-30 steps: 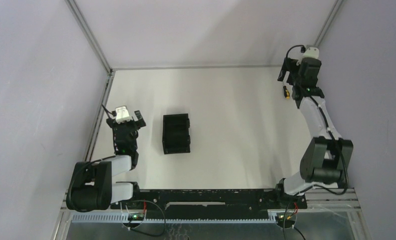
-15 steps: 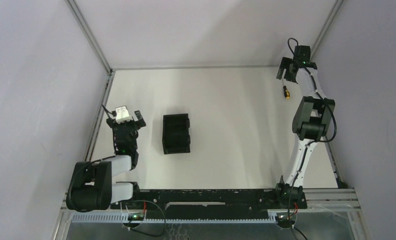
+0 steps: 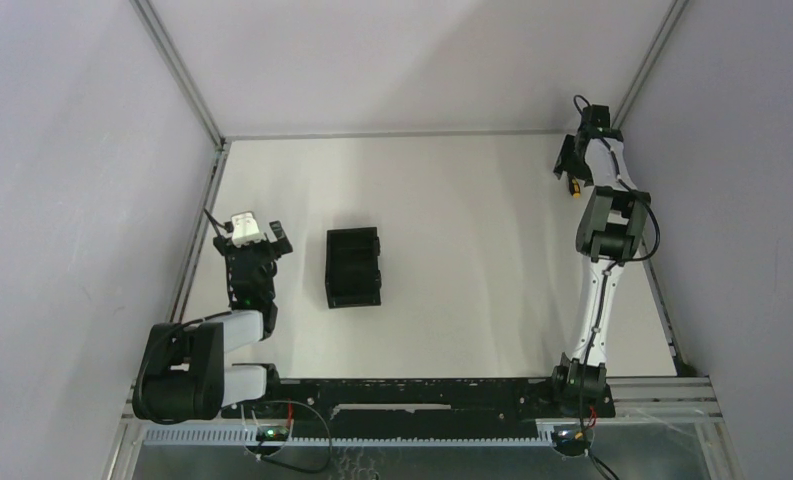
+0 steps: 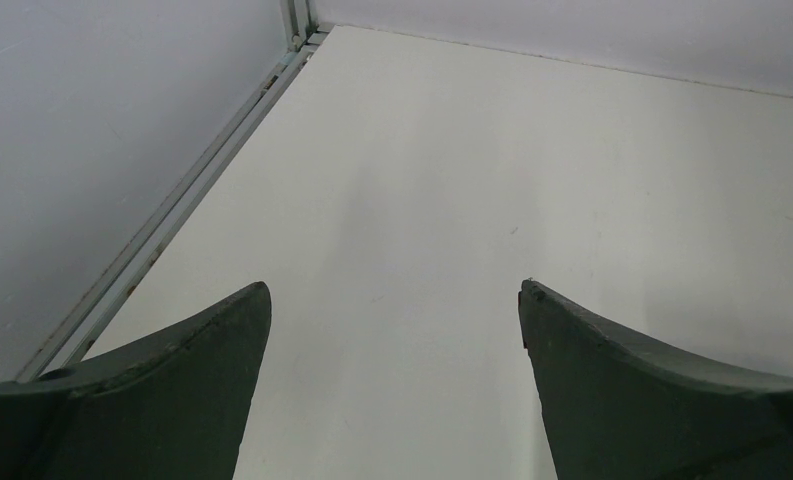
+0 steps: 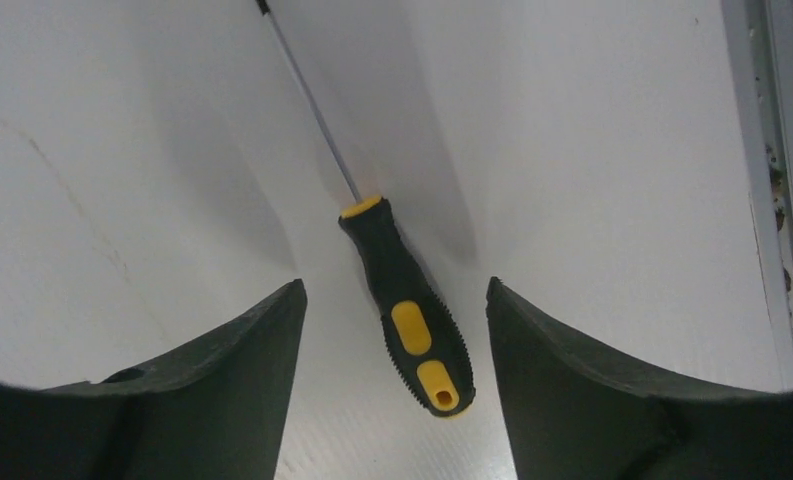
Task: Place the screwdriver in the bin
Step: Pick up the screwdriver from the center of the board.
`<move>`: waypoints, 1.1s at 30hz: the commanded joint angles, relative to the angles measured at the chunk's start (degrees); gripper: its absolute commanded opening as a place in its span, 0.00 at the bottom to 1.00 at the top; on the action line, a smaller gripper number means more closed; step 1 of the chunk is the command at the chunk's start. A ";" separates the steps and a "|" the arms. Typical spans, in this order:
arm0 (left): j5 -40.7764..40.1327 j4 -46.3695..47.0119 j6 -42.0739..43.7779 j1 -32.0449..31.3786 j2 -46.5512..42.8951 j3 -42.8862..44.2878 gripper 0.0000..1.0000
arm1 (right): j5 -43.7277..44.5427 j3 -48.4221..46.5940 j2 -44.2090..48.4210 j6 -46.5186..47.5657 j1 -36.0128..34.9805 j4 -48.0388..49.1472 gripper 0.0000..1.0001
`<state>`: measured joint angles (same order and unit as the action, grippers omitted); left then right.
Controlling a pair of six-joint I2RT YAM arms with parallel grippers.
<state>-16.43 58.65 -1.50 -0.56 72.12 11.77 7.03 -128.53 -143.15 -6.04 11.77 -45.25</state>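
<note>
Yellow-and-black handle: the screwdriver (image 5: pixel 409 322) lies flat on the white table (image 3: pixel 472 250), in the far right corner, near the right-hand edge rail (image 5: pixel 772 150).
Right gripper (image 5: pixel 394 285): jaws parted to a middling width and straddling the handle, with a strip of bare table showing on each side. Nothing is gripped yet.
Long axis: the butt of the handle is nearest the wrist camera. The thin metal shaft runs away ahead, leaning a little to the left, so the tool lies across the line along which the fingers close.
Bin (image 3: pixel 353 268): a black, low-walled box left of the table's middle, well apart from the screwdriver and near the left gripper (image 4: pixel 394 290).
Left gripper: jaws wide, only bare table between them.
Nearer hand: the right gripper, low over the tool.
Likely next move: squeeze the handle, lift, then carry it left and nearer, towards the bin.
</note>
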 commanded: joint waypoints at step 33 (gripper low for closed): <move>0.19 2.06 0.71 0.38 0.03 -0.77 0.98 | -6.41 -3.84 -2.12 -2.22 2.00 -9.26 0.15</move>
<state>-16.29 58.67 -1.50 -0.56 72.12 11.77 1.39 -134.82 -147.26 -8.05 14.22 -52.49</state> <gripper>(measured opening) 0.983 0.346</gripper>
